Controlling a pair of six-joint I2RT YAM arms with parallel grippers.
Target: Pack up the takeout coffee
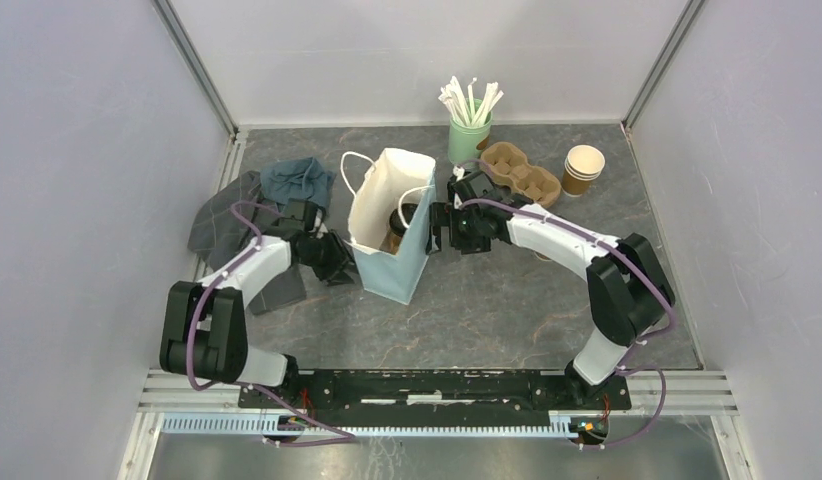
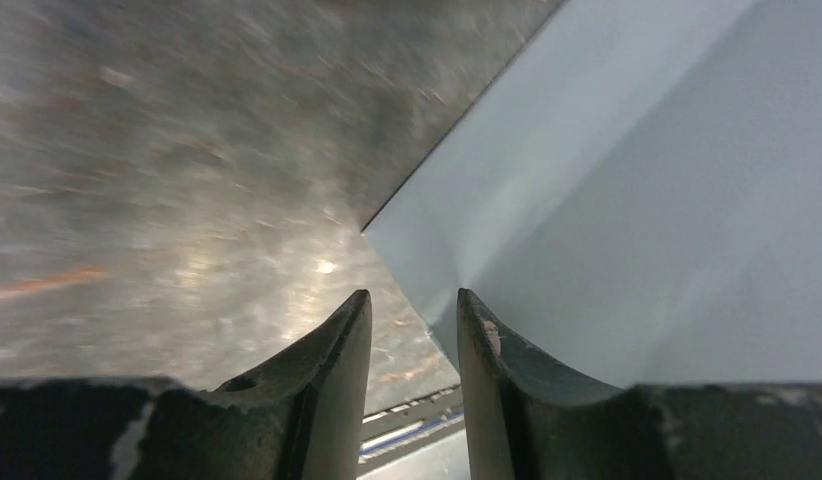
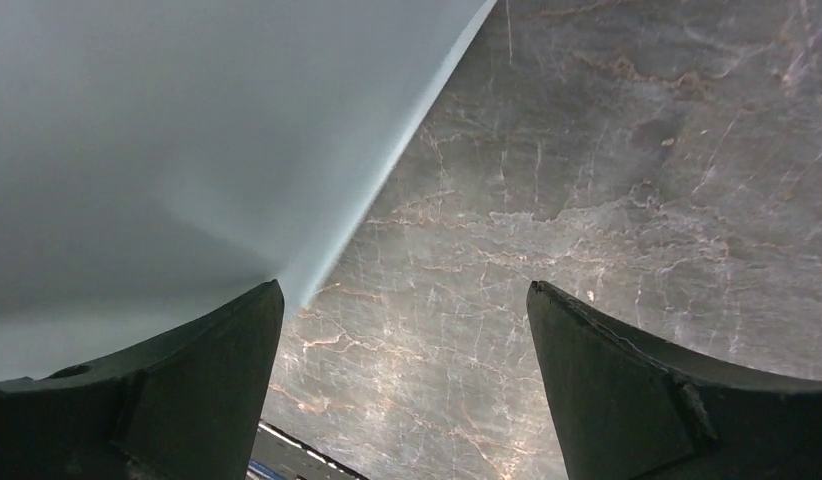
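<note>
The left arm [image 1: 252,272] and right arm [image 1: 552,232] have white shells, black joints and looping purple cables [image 1: 191,350]. The right gripper [image 3: 404,290] has black, curved, tapering fingers [image 3: 627,390].

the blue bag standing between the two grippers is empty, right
Not quite. The blue bag does stand between the left gripper and the right gripper, but it is not empty. The top external view shows a brown cup with a black lid inside it.

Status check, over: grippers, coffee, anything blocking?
Left gripper part-open at corner of bag, grip unclear. Right gripper wide open, empty, beside bag. One lidded cup inside bag; second not visible. Nothing blocking bag mouth.
</note>
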